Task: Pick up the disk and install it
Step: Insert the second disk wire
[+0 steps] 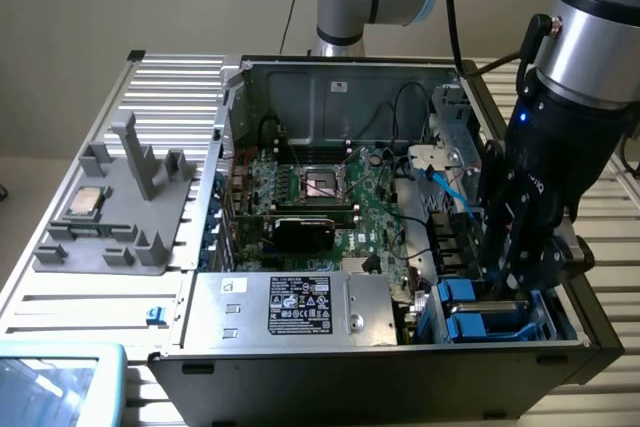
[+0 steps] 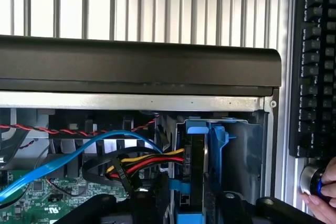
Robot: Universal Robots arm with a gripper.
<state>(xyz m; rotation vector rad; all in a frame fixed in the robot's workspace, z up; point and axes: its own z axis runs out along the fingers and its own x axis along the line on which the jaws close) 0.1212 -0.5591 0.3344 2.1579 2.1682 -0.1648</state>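
Exterior view: gripper (image 1: 512,272) over disk (image 1: 478,319) in bay; grip state unclear; labels unreadable.

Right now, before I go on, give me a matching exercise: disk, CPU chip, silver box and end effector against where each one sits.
Things:
1. disk
2. CPU chip
3. silver box
4. end effector

Places:
A. on the grey tray outside the case, at the exterior view's left
B. on edge in a blue carrier in the drive bay
C. lowered at the drive bay, at the exterior view's right
D. inside the case along its near wall, black label up

Pairs: 1-B, 2-A, 3-D, 4-C
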